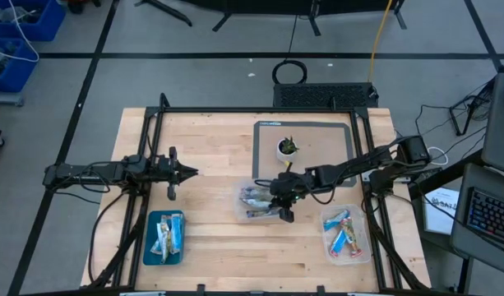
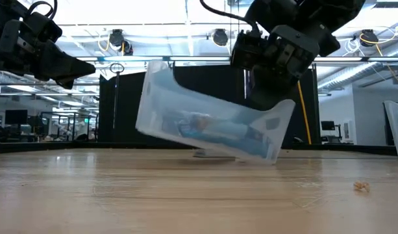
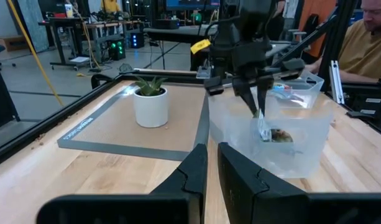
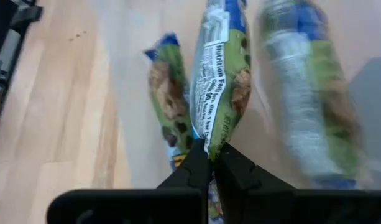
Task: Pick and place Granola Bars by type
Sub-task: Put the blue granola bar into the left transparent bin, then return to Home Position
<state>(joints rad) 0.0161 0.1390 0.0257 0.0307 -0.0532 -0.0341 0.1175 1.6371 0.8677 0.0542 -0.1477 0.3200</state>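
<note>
The central clear tub (image 1: 260,202) holds several granola bars with blue-white-green patterned wrappers (image 4: 218,68). In the low view the tub (image 2: 211,127) stands tilted, one side raised off the table. My right gripper (image 1: 281,194) reaches down into it and is shut on one bar. My left gripper (image 1: 186,173) hovers shut above the table's left part, touching nothing. More bars lie in the blue tray (image 1: 164,238) and in a second clear tub (image 1: 346,233). My right gripper (image 4: 209,163) pinches the crimped end (image 4: 209,143) of a blue-white-green bar between its two fingertips. The fingers (image 3: 260,109) come from above, pointing down into the tub, and lie along the bar. Whether the bar is lifted off the tub's floor cannot be told.
A small white pot with a green plant (image 1: 287,148) stands on a grey mat (image 1: 317,136) just beyond the central tub. A black frame (image 1: 153,115) runs along the table's edges. A person sits beyond the table's right side (image 3: 364,37). Bare wood lies near the front centre (image 1: 252,255).
</note>
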